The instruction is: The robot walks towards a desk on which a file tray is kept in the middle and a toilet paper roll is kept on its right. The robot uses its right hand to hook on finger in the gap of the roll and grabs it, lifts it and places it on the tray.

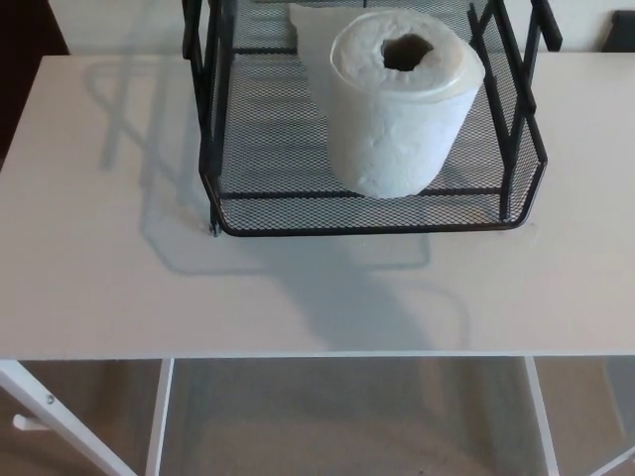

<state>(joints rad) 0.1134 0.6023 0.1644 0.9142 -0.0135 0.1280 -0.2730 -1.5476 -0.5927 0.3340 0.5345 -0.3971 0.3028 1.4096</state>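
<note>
Nowhere on view is either robot hand, so their state cannot be told. Upright in the black mesh tray (226, 149) stands the toilet roll (402, 109), hole upward, seemingly delivered; the tray rests mid-desk (99, 278).

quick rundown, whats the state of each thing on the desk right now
toilet paper roll: upright in the tray, core hole facing up, a loose sheet trailing off behind it, nothing holding it
file tray: black mesh, sitting on the desk, holds only the roll
desk: white top, tray on it
robot hands: neither in view
</note>
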